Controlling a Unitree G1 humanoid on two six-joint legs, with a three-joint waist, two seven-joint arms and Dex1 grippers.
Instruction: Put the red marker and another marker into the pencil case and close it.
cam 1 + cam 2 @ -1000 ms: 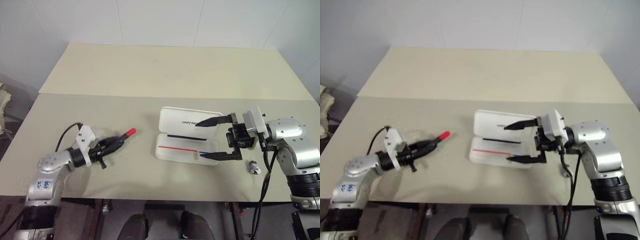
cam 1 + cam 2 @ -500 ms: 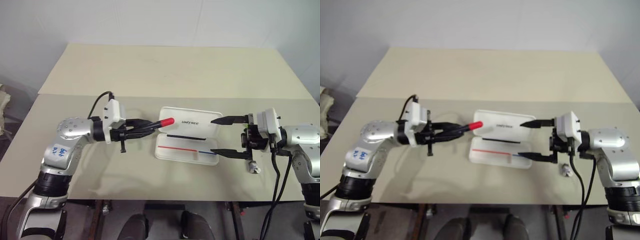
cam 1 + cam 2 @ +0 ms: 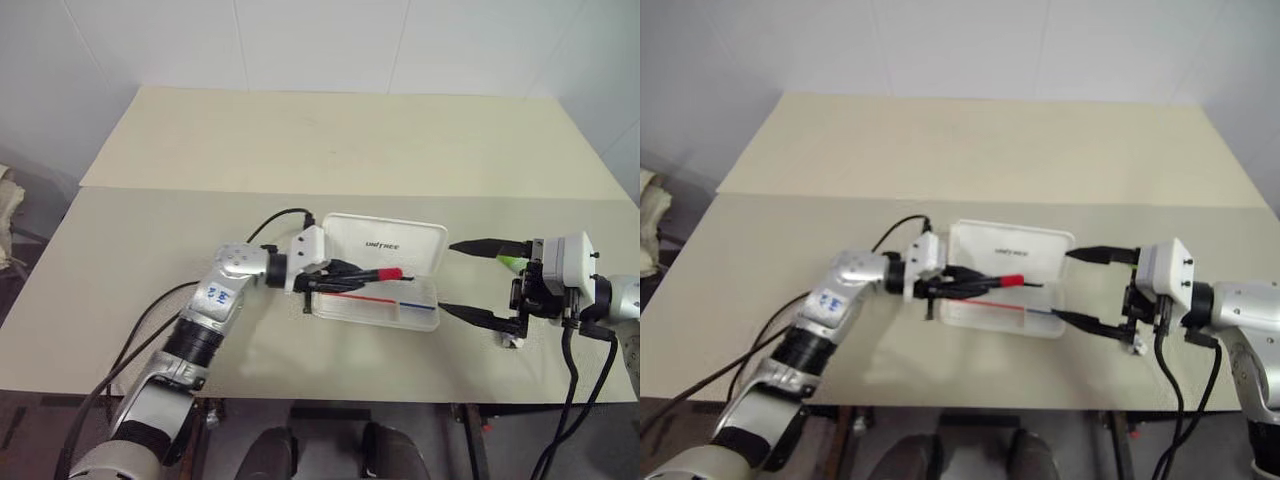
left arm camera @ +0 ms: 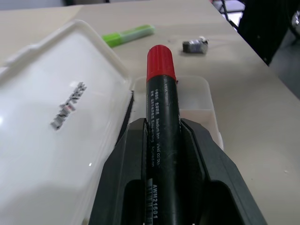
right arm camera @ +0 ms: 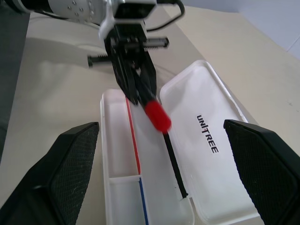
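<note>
The red marker (image 4: 161,108) is sitting clamped between my left pincer's (image 3: 345,276) fingers, its long axis running straight out along them with the red cap leading. I am holding it just above the open case (image 3: 385,290), cap hanging over the tray's (image 5: 117,140) long compartment, beside the hinge and the laid-back lid (image 3: 385,240). The barrel is lying roughly along the tray's length, so the drop, as I judge it, is asking only for a slight lowering and then letting go; tilted much, the marker could catch on the divider or the rim.

My right pincer (image 3: 478,281) is standing spread as wide as it goes, holding nothing, just off the case's far end. The green marker (image 3: 511,262) is lying on the table close by that pincer, so the right arm is the nearer one for it.
</note>
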